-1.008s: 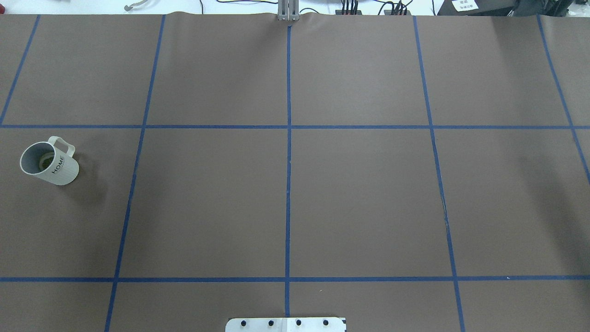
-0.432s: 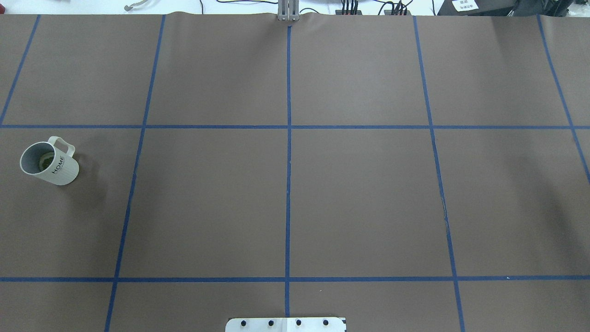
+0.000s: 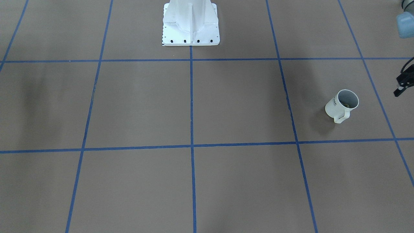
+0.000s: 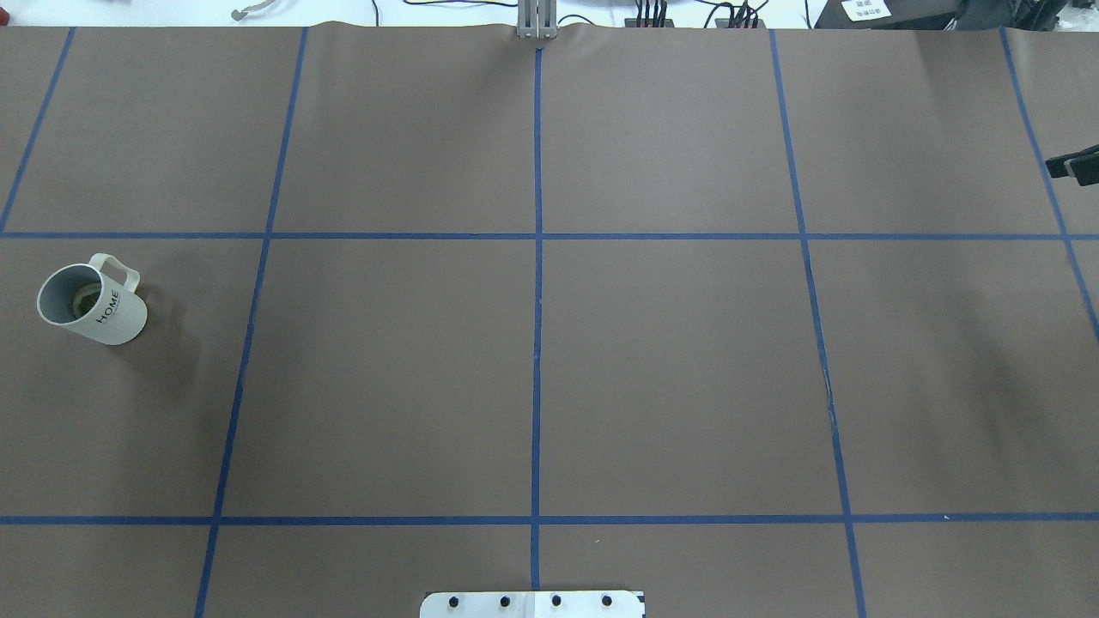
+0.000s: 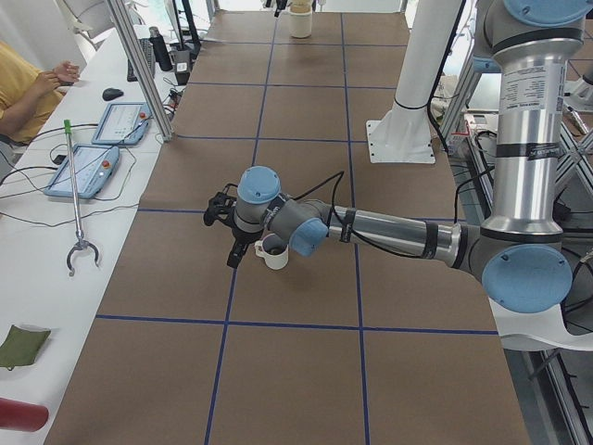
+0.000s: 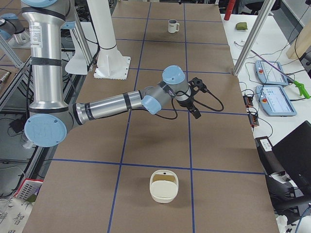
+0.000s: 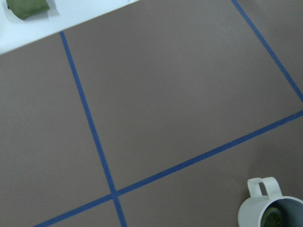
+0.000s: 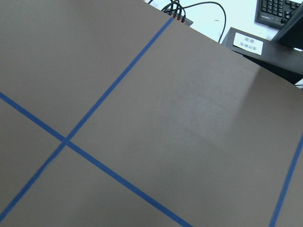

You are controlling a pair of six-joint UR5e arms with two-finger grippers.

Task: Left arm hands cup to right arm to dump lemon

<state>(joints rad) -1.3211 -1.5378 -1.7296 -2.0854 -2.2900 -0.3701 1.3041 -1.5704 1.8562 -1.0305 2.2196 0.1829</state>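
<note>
The white "HOME" cup (image 4: 90, 300) stands upright at the table's left end, with the lemon (image 4: 84, 299) inside it. It also shows in the front-facing view (image 3: 342, 104) and at the bottom right of the left wrist view (image 7: 270, 208), lemon (image 7: 273, 217) visible. My left gripper (image 5: 227, 232) hovers beside the cup, apart from it; only a black tip (image 3: 400, 85) shows at the front-facing view's right edge. My right gripper (image 4: 1075, 166) just enters the overhead view's right edge, far from the cup. Both are open.
A cream container (image 6: 164, 186) sits on the table at the right end, nearer that camera than my right gripper (image 6: 194, 99). The white robot base (image 3: 190, 24) stands at the middle of the near edge. A green cloth (image 7: 28, 7) lies off the table's far edge, towards the left.
A black tip of my right gripper has come into the overhead view at its right edge. The cup has not moved.
</note>
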